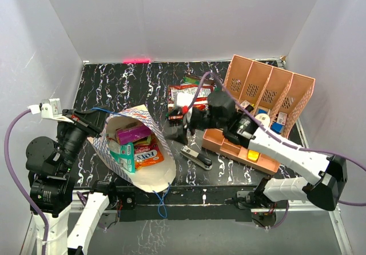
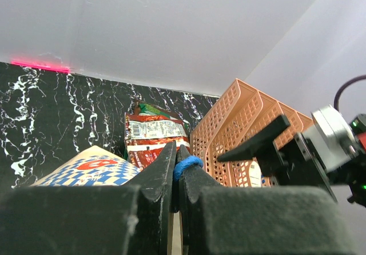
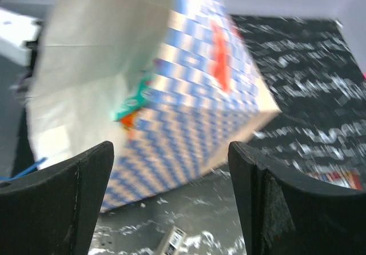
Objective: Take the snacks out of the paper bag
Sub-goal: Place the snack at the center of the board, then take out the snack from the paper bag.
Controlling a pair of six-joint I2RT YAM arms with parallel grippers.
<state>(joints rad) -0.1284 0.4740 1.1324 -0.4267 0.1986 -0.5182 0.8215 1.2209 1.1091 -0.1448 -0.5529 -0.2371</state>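
One paper bag (image 1: 151, 178), at least three snacks (image 1: 147, 152) inside it, two more outside, one organiser (image 1: 251, 80), one stapler (image 1: 197, 158).

From the right wrist everything is smeared: the paper bag (image 3: 189, 95) runs off the top edge, and a teal packet (image 3: 134, 103) inside shows only as a sliver. Seen from above, at three o'clock, the right arm (image 1: 286, 152) covers part of the organiser (image 1: 269, 89), whose labels are too small to read.

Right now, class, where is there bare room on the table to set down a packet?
Bare: the table at back left, between the rear wall and the paper bag. Crowded: the middle, among bag, loose packets, stapler and organiser.
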